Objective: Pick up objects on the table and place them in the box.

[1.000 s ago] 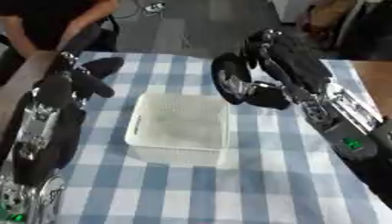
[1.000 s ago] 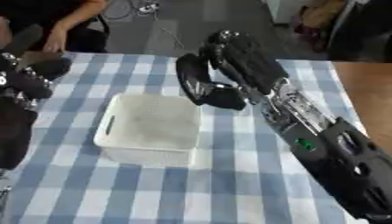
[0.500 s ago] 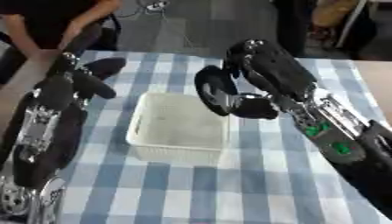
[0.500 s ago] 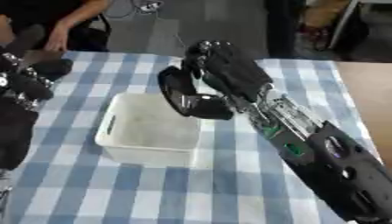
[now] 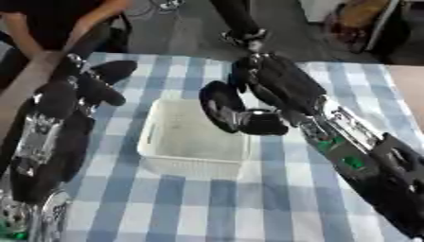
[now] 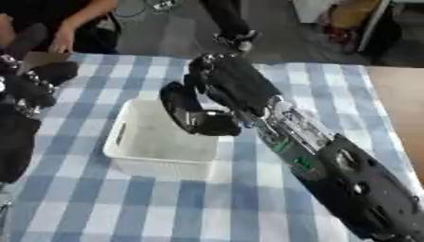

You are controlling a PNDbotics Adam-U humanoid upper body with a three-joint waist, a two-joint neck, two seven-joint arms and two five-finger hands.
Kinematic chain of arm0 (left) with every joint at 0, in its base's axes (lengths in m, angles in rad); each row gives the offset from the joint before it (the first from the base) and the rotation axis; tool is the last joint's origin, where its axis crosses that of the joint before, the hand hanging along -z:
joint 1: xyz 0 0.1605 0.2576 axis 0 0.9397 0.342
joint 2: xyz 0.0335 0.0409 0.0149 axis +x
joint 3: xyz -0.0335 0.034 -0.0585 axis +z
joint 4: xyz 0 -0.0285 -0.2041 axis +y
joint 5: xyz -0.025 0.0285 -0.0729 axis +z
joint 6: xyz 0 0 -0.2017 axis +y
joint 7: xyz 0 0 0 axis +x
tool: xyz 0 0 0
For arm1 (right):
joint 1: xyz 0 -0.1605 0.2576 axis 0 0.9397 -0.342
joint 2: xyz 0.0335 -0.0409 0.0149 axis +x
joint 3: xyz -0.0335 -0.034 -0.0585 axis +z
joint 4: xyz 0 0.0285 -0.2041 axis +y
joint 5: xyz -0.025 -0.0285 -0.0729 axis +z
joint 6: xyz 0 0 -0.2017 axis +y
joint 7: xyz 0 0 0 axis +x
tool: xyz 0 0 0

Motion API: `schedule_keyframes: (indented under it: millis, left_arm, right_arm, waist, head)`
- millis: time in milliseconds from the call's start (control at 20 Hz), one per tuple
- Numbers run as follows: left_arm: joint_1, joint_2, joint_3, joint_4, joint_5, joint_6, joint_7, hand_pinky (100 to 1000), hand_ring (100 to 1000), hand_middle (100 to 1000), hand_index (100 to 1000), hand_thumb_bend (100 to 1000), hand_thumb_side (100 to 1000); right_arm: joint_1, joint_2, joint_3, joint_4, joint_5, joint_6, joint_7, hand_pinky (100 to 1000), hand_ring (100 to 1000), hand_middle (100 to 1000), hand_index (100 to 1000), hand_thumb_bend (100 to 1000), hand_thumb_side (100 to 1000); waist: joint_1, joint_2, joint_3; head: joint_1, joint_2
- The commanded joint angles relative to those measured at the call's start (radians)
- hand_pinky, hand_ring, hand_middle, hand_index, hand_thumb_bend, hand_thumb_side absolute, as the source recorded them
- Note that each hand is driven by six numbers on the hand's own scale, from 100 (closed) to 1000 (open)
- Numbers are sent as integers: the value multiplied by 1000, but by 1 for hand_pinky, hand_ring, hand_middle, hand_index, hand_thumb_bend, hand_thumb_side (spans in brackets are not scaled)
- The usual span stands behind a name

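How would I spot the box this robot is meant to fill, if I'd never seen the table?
Look at the table with the blue and white checked cloth. Near its middle sits the box, a white, open-topped rectangular tub with pale walls. It is the only container on the cloth, and the right hand, black, hangs over its right rim, while the left hand is at the left.

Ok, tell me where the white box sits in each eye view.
Left eye view: white box left of centre, the right hand over its right rim.
Right eye view: it lies further left, under the same hand.
Shared landmark: the blue checked cloth beneath it.
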Motion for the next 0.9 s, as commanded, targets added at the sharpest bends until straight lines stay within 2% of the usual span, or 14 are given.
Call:
schedule_keyframes:
  millis: [50,300,350,550,750,900]
  left_arm:
    - [-16,-5,-4,-22,6,-2,-6,898,786,1000,581,100,865]
    - [-16,-5,-3,-22,3,-2,-6,899,787,1000,579,100,866]
    - [-16,-4,-4,-22,2,-1,-6,899,787,1000,579,100,866]
    - [-16,-4,-4,-22,1,-1,-7,899,787,1000,580,100,865]
    - [-16,-4,-4,-22,0,-1,-7,899,787,1000,580,100,865]
    - [-16,-4,-4,-22,0,-1,-7,899,787,1000,580,100,865]
  right_arm:
    - [-9,-5,-1,-1,2,-15,-5,438,318,377,481,100,776]
    - [0,-5,8,11,16,-66,22,506,438,520,635,108,852]
    - [2,-5,8,14,21,-79,29,513,454,542,653,145,860]
    - [9,-1,11,24,39,-127,49,581,555,674,758,390,928]
    - [14,2,11,34,52,-158,71,616,604,736,802,464,947]
    - [16,2,8,36,56,-164,75,620,612,742,805,477,949]
  waist:
    - [1,-13,1]
    - [1,-13,-1]
    - [1,-13,-2]
    - [1,-12,-4]
    - [2,-13,-6]
    - [2,-13,-7]
  head:
    - [-5,-14]
    - [-4,-15]
    - [-3,-17]
    - [-3,-19]
    - [-2,-20]
    - [-1,-21]
